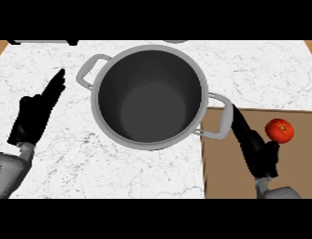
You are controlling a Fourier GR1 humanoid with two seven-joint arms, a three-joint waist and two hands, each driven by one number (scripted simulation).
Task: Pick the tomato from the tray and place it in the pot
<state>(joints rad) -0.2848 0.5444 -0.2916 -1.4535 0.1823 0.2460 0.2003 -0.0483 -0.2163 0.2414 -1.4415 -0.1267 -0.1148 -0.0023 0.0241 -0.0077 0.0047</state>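
The round red tomato [280, 130] lay on the flat brown rectangular tray [228, 177] at the right of the white marbled counter [117, 172], so the picking up had not yet been done. Just beside it on its left stood the robot's right hand [254, 144], black and held edge-on over the tray, its fingers straight and pointing away from the robot toward the near handle of the pot; the thumb [273, 148] seemed to reach up toward the underside of the tomato, though I could not tell whether it touched. Nothing was curled round the fruit, so I took that hand to be released and holding nothing. The big grey steel pot [149, 95] with its two loop handles stood in the middle of the counter, touching or slightly overlapping the tray's left corner, and its dark inside held nothing. The left hand [37, 114] rested well apart on the other side of the pot, fingers straight and relaxed, idle. By my reckoning the whole job remained: close on the tomato, lift it, carry it the short way left, and let it go into the pot.
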